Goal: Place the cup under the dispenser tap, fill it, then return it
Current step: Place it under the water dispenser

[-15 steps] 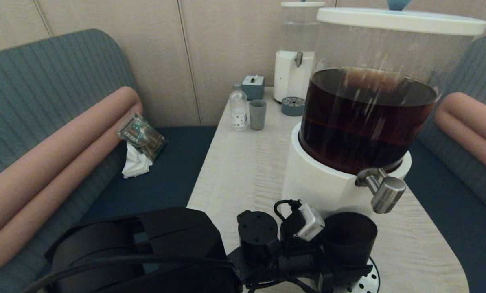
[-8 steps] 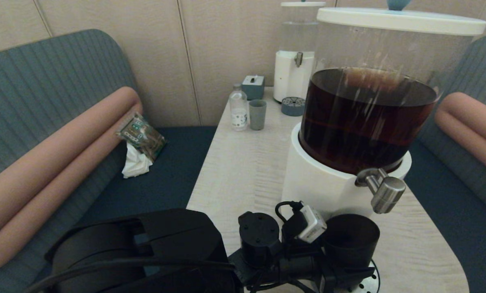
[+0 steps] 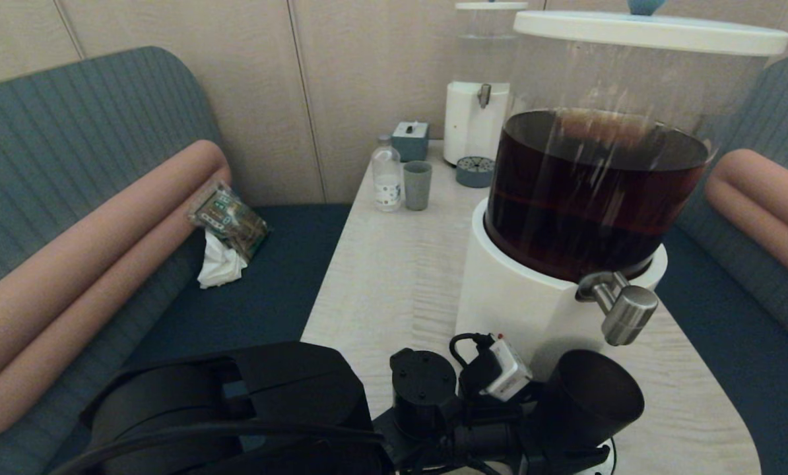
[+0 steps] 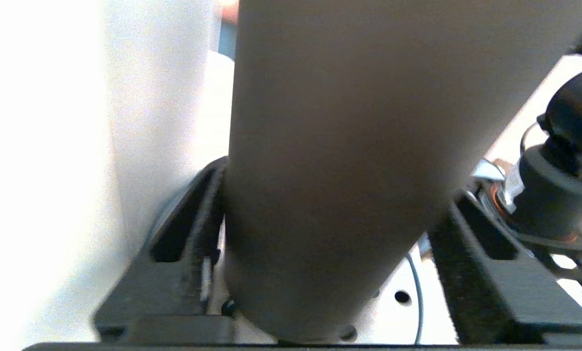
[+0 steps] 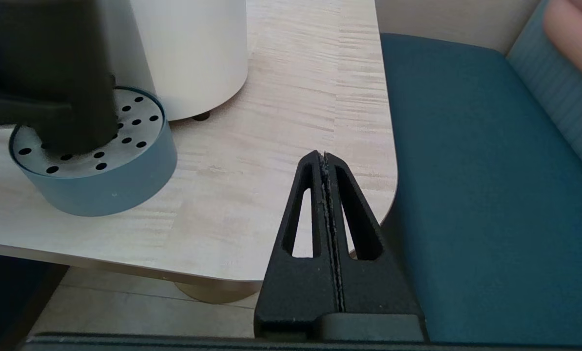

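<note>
The matte black cup (image 3: 592,389) leans to the right with its base on the round perforated drip tray (image 3: 605,456), just below and in front of the brushed-steel dispenser tap (image 3: 622,310) of the big white-based dispenser (image 3: 519,297) of dark liquid. My left gripper (image 3: 565,443) is shut on the cup low down. In the left wrist view the cup (image 4: 349,122) fills the space between both fingers (image 4: 188,253), above the tray (image 4: 417,302). My right gripper (image 5: 323,155) is shut and empty, parked off the table's near right corner. From there the cup (image 5: 52,73) and tray (image 5: 115,180) show.
At the table's far end stand a grey-green tumbler (image 3: 417,186), a small bottle (image 3: 387,179), a tissue box (image 3: 410,140) and the clear-liquid dispenser (image 3: 476,125) with its own tray (image 3: 474,173). Blue benches flank the table; a packet (image 3: 229,221) lies on the left one.
The cup stood upright on the tray with its mouth showing; now it leans to the right, its top nearer the tap. The left gripper has shifted slightly right.
</note>
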`<state>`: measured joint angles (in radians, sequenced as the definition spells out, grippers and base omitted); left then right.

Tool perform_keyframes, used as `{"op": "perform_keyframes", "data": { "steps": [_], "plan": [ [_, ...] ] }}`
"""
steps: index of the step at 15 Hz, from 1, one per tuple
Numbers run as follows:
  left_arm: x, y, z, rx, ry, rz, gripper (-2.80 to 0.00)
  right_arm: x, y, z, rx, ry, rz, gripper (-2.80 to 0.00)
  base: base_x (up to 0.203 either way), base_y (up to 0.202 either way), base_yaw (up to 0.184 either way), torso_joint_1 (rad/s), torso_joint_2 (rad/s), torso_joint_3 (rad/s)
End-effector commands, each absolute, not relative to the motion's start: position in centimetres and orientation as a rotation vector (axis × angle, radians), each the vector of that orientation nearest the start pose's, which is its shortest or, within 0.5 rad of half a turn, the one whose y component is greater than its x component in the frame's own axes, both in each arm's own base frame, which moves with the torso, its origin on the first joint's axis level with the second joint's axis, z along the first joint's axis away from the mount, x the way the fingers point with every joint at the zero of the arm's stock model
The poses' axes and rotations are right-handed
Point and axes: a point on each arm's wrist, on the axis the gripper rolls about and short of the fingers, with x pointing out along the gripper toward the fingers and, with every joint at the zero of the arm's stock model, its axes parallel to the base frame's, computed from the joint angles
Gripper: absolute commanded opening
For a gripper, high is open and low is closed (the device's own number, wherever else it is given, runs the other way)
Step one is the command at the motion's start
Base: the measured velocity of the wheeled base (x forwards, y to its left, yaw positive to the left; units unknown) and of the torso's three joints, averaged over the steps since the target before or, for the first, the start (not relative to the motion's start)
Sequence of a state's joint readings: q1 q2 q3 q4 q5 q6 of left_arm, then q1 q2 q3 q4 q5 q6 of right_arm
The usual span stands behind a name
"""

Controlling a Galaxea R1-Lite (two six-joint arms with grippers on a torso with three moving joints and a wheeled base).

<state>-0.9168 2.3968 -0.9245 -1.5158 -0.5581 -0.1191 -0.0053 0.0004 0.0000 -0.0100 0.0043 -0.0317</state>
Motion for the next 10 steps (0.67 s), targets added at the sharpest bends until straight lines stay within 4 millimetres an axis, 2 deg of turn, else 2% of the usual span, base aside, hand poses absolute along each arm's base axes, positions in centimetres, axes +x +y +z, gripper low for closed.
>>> {"op": "perform_keyframes", "data": {
  "steps": [1,10],
  "plan": [
    [24.05,-33.49,4.27,-0.108,0.025,-1.482,0.00,-2.26,0.02,7.48,-0.032,-0.008,-0.001,-2.80,0.000,0.000,0.000,0.000,0.00,0.000],
    [23.49,-33.45,4.30,-0.109,0.036,-1.460,0.00,-2.26,0.02,7.48,-0.032,-0.008,0.000,-2.80,0.000,0.000,0.000,0.000,0.00,0.000]
  ]
}}
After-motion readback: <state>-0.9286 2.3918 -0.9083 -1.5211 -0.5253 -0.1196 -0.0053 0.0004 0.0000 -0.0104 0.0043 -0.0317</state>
